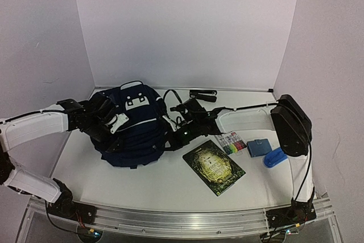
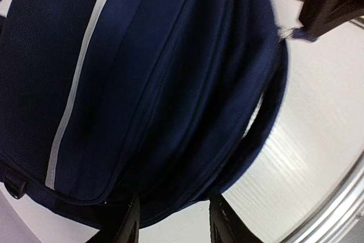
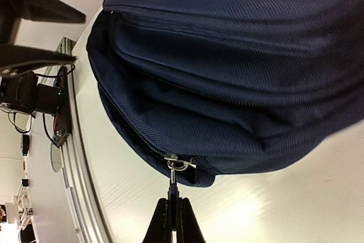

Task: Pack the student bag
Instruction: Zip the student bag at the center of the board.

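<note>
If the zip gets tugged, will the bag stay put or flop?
Probably floppy: the bag is soft, creased fabric, so it'll likely stretch toward the right gripper pinching the zip pull. It looks slack, so may slide.

Soft, even light made the white walls [image 1: 187,27] and table [image 1: 153,180] bright. From above, the student bag [image 1: 133,126] was so dark its folds hardly showed. The left wrist view was blurry, most at 1 o'clock. The right wrist view was sharper: the zipper pull [image 3: 173,174] at 6 o'clock was clear, and the table shone at 5 o'clock.
</note>
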Controlling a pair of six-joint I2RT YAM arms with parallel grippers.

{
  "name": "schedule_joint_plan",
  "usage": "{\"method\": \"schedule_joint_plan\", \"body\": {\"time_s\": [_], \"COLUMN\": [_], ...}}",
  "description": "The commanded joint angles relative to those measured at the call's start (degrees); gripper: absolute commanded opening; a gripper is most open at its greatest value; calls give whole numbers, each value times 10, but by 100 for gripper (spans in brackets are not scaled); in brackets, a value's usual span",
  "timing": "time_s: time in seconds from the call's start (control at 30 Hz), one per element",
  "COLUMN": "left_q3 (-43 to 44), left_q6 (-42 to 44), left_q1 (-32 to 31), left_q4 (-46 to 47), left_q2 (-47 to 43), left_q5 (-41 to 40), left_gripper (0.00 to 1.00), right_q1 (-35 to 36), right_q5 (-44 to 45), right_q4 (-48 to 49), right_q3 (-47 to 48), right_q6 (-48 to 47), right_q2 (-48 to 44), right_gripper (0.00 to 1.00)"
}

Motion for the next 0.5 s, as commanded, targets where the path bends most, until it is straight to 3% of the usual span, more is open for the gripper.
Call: {"method": "schedule_joint_plan", "body": {"time_s": [0.0, 0.37, 0.47], "left_q3": [51, 70, 77], "left_q6": [-7, 10, 10], "left_q1": [-21, -48, -58], "left_q4": [3, 57, 65], "left_q2": [-22, 105, 140], "left_q5": [64, 100, 73], "left_gripper": [45, 48, 41], "right_q1": [3, 3, 3], "right_q5": [11, 12, 18], "right_q4": [-3, -3, -3], "right_q3": [52, 43, 36], "right_q6": [23, 26, 19], "right_q2": [11, 8, 4], "right_gripper": [0, 0, 0]}}
